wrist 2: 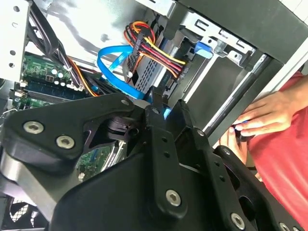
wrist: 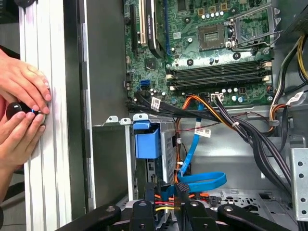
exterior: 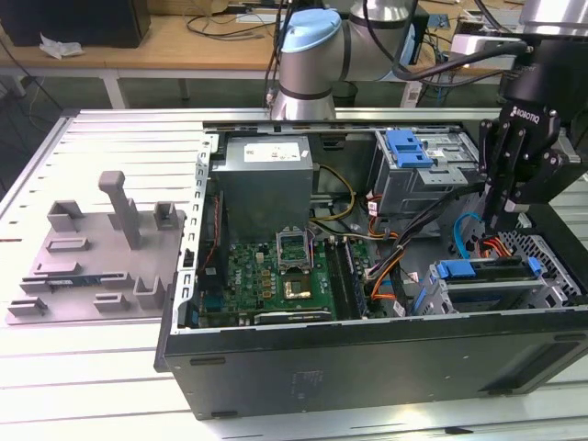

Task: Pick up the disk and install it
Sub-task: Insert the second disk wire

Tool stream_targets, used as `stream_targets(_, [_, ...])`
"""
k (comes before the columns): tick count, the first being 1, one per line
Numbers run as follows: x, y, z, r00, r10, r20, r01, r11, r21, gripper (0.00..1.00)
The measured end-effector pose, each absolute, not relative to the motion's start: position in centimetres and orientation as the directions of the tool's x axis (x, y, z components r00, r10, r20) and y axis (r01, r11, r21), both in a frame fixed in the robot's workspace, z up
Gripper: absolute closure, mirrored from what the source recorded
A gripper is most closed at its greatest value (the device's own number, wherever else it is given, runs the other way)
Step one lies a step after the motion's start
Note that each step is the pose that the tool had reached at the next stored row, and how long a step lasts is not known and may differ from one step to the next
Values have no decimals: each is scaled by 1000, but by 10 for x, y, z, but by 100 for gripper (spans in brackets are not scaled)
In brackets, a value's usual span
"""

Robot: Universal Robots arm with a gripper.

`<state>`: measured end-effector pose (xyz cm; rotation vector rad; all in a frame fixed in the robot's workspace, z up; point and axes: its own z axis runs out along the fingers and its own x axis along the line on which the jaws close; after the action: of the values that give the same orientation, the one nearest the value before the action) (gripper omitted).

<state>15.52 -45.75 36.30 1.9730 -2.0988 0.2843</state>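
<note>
Your black gripper [exterior: 503, 219] hangs inside the open black computer case [exterior: 367, 367], fingers [wrist: 182, 192] drawn narrow just above the blue-framed silver disk [exterior: 487, 271] seated in the near-right drive cage [exterior: 551, 289]. No label legible.

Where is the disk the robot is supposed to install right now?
The disk sits in the metal drive cage at the exterior view's lower right inside the open computer case, directly beneath the gripper, beside the blue cable.
</note>
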Motion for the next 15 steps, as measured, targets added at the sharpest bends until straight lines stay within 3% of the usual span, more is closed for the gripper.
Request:
stream_targets(9, [154, -458, 362, -93, -946, 309, -994, 107, 26, 69])
stream_targets(10, [154, -458, 363, -93, -946, 309, -994, 107, 26, 71])
stream_targets(11, [153, -458, 362, -93, -946, 311, -994, 106, 26, 84])
stream_targets(15, [153, -458, 362, -90, -942, 324, -994, 104, 25, 84])
